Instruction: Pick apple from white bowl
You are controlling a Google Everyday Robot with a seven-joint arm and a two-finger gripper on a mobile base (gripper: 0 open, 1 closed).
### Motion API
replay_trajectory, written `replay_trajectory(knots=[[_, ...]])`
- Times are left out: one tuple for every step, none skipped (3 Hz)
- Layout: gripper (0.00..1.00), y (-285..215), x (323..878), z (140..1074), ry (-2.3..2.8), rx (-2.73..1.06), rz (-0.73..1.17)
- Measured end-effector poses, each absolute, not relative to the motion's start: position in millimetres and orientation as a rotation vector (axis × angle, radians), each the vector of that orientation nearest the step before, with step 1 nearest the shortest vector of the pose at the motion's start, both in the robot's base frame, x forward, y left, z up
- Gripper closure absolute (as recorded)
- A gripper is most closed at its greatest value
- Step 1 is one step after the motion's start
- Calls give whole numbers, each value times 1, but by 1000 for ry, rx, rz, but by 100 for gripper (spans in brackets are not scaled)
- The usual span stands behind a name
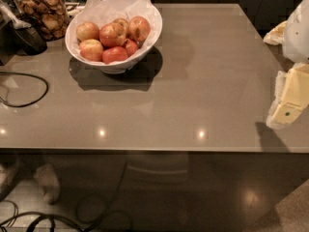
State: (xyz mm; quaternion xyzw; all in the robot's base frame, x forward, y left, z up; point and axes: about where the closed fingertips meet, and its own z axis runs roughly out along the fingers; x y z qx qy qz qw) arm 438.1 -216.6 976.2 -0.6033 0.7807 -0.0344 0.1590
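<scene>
The white bowl (145, 45) stands at the table's far left, lined with white paper whose corners stick up above the rim. It holds several apples. The large red-orange apple (112, 34) with yellowish patches lies in the middle of the pile, with paler apples to its left and a smaller deep-red one (115, 54) in front. My gripper (291, 96), white and yellowish, hangs at the right edge of the view over the table's right side, far from the bowl and holding nothing that I can see.
A glass jar of brown snacks (42, 11) stands left of the bowl, with a dark object (28, 38) beside it. A black cable (29, 88) loops on the table's left side. The table's front edge (145, 150) runs across the view, with cables on the floor (53, 219) below.
</scene>
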Motion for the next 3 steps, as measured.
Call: replay_trajectory(knots=[[0,-217,438,976,2232,-1725,-98],[0,-212,448,977,2291,-1718,-88],[0,-184,490,982,2306,-1747,-109]])
